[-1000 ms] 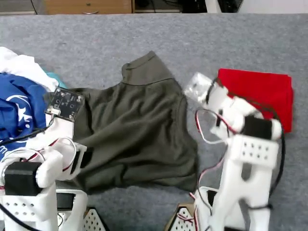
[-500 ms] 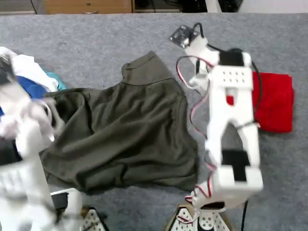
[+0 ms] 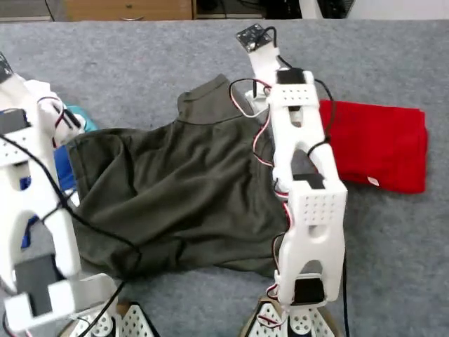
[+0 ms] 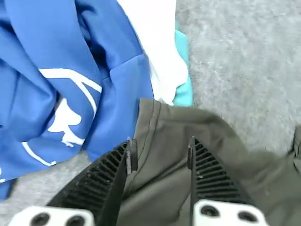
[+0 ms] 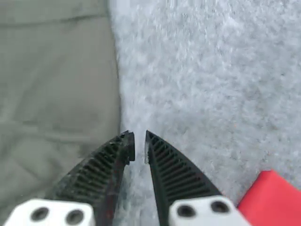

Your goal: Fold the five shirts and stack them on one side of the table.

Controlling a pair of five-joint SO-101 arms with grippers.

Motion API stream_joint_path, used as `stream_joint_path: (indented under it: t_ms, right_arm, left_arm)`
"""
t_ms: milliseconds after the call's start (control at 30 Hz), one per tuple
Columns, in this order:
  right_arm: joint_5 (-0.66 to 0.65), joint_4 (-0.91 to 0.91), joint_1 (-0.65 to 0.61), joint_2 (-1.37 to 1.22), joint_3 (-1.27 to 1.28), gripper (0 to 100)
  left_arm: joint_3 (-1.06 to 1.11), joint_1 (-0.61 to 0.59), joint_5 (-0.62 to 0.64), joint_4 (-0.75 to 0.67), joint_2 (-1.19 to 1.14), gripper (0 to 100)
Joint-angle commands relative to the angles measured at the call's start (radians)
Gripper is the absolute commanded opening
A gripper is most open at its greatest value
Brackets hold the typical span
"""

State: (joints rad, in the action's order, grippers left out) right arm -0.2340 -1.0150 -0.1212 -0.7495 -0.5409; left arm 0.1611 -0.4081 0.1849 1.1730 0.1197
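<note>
An olive shirt [image 3: 182,189] lies spread and rumpled in the middle of the grey table. Its left sleeve edge [image 4: 188,141] lies below the fingers of my part-open left gripper [image 4: 160,153], which stands beside the shirt pile in the high view [image 3: 64,121]. My right gripper [image 5: 138,141] hovers just off the shirt's far right edge [image 5: 56,94], over bare carpet. Its fingers are a narrow gap apart and hold nothing. In the high view the right arm [image 3: 295,112] stretches along the shirt's right side. A folded red shirt [image 3: 379,144] lies at the right.
A loose pile of a blue shirt [image 4: 61,80], a white shirt [image 4: 155,42] and a teal one [image 4: 183,94] lies at the table's left edge, partly behind the left arm [image 3: 28,182]. Grey carpet [image 3: 140,56] stretches behind the olive shirt.
Both arms have swung away from the front edge. The right arm has stretched out to the shirt's far right shoulder, and the left arm has moved to the left sleeve.
</note>
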Motion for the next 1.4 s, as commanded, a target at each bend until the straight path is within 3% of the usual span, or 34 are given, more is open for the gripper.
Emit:
stream_joint_path:
  t_ms: [0,167,600,1000,1233,1367]
  right_arm:
    - [0.084,0.038,0.013,0.015,-0.068,6.3]
    - [0.094,0.104,0.042,0.001,-0.053,6.3]
    - [0.089,0.123,0.048,-0.007,-0.054,6.3]
    - [0.089,0.123,0.045,-0.008,-0.053,6.3]
    - [0.089,0.123,0.044,-0.008,-0.053,6.3]
    - [0.089,0.123,0.044,-0.008,-0.053,6.3]
  left_arm:
    - [-0.097,-0.002,0.074,-0.015,-0.061,18]
    - [-0.144,0.0,0.138,0.054,-0.139,18]
    - [-0.276,0.023,0.213,0.003,-0.374,18]
    - [-0.298,0.018,0.219,0.005,-0.409,18]
    - [-0.296,0.023,0.215,0.003,-0.418,6]
    - [-0.296,0.025,0.215,-0.003,-0.418,6]
